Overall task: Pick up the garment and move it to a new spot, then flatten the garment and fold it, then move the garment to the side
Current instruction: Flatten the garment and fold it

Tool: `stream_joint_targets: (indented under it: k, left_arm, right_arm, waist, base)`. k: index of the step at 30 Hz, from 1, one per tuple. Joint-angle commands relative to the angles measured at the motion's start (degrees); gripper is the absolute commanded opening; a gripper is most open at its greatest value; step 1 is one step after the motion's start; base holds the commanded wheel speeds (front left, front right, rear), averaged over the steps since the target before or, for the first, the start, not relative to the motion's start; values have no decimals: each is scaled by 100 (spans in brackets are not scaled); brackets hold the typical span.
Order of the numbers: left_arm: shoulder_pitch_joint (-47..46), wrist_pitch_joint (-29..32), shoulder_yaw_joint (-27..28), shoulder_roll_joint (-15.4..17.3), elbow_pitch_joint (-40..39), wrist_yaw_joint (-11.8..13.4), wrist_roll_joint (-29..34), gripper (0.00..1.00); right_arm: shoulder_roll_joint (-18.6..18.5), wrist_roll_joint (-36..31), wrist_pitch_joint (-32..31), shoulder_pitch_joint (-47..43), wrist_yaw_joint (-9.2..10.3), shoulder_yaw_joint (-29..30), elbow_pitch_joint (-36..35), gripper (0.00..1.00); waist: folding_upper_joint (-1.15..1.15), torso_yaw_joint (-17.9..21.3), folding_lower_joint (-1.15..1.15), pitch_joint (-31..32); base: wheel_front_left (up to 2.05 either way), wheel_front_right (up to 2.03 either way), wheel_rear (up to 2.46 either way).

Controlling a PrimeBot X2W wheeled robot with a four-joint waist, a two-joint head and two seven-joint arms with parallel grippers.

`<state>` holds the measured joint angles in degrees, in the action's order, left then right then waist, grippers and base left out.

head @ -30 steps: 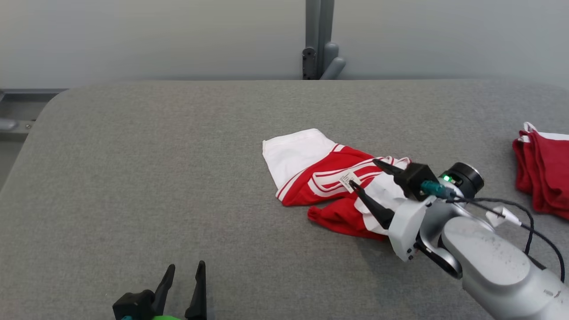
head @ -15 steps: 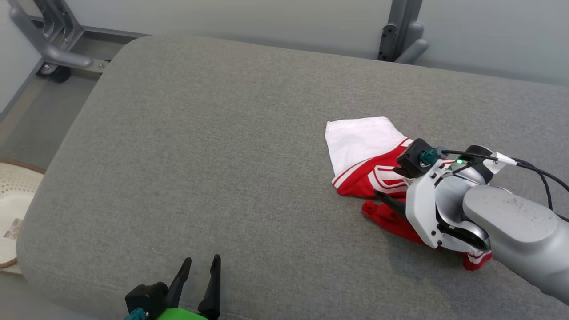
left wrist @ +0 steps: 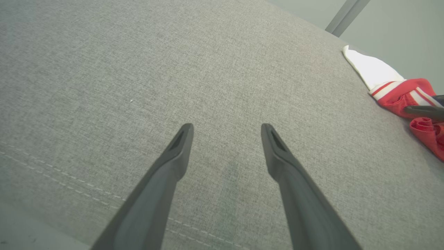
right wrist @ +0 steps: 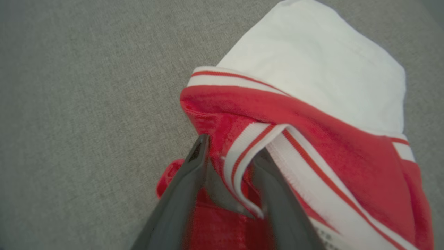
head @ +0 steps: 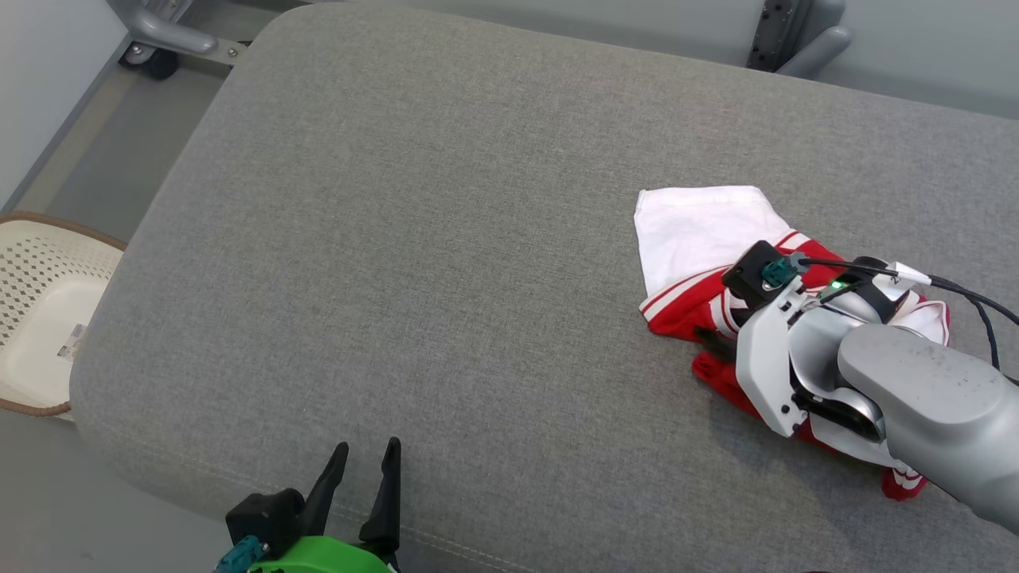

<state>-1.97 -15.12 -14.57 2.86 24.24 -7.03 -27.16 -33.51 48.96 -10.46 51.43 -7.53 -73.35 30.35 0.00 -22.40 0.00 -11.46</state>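
Observation:
The garment (head: 700, 227) is a crumpled red and white piece with striped bands, lying on the right part of the grey padded table (head: 398, 239). My right gripper (head: 716, 328) is pressed down into its red middle. In the right wrist view the two fingers (right wrist: 194, 166) stand close together, with the garment's (right wrist: 312, 69) striped band and red cloth pinched between them. My left gripper (head: 366, 458) hovers open over the table's near edge, far left of the garment. It holds nothing in the left wrist view (left wrist: 227, 130), where the garment (left wrist: 399, 93) lies at the far right.
A cream perforated basket (head: 48, 318) stands on the floor left of the table. A metal frame (head: 167, 36) sits beyond the table's far left corner and a grey post (head: 796, 36) behind the far edge. The right gripper's finger (left wrist: 423, 111) shows beside the garment.
The head camera has swung down and left, bringing the basket into view. My right gripper dropped onto the garment and its fingers closed in on the striped band. The left gripper stays open.

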Motion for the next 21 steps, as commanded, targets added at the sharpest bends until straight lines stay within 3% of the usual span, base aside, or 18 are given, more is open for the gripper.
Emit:
stream_joint_targets:
  k: [1, 2, 12, 21]
  left_arm:
    - [-101, -1, 24, 8, -35, 25, -2, 100]
    - [-95, 0, 25, 8, -47, 24, 7, 100]
    - [-93, -1, 31, 9, -9, 12, 159, 100]
    - [-364, 0, -323, 10, 139, -45, 381, 100]
  right_arm:
    - [0, -25, 63, 65, 9, -11, 24, 5]
    - [-2, 11, 124, 70, 9, -11, 39, 0]
    - [-105, 379, 1198, 551, 9, 277, 605, 0]
    - [-311, -101, 1849, 1448, 9, 1014, 2737, 0]
  waist:
    - [0, -14, 0, -25]
    - [0, -4, 0, -25]
    - [0, 169, 0, 54]
    - [0, 57, 0, -92]
  base:
    - [0, 0, 0]
    - [0, 0, 0]
    - [0, 0, 0]
    - [0, 0, 0]
